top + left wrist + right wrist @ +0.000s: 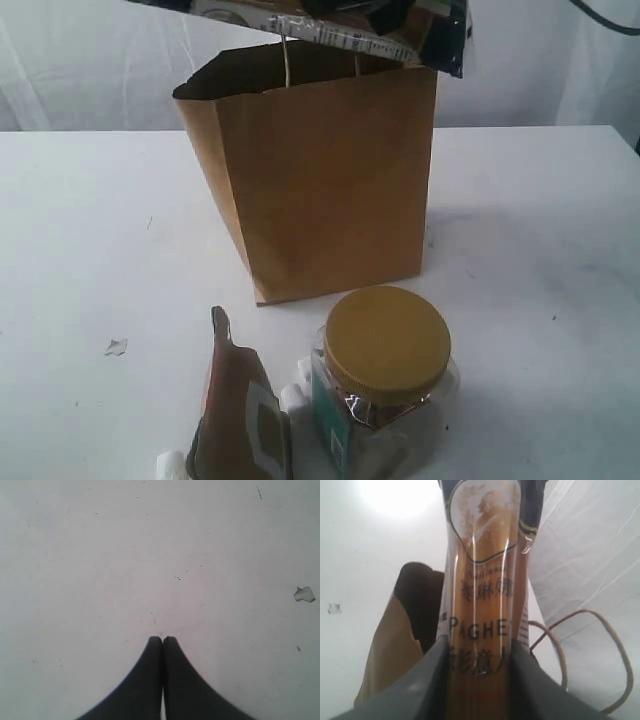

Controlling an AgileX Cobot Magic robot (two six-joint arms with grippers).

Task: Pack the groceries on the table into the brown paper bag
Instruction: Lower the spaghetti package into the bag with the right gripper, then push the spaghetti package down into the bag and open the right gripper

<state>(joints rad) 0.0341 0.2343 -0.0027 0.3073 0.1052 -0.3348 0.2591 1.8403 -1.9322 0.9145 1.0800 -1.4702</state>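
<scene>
The left gripper [162,639] hung shut over the bare white table [100,555] — a small grey scrap [304,594] lay apart.

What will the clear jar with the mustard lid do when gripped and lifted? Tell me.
The clear jar with mustard lid stands upright and squat, so it probably won't tip easily. Its glossy wall may be slippery. It seems filled, so it is likely heavy for its size.

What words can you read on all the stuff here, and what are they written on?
"PAGHE" on the spaghetti packet, rest of the word out of sight.
Chinese characters and a small cursive line on that packet: too blurred to read.
The teal label on the jar: too blurred to read.
The pouch and the paper bag: no text I can read.
</scene>
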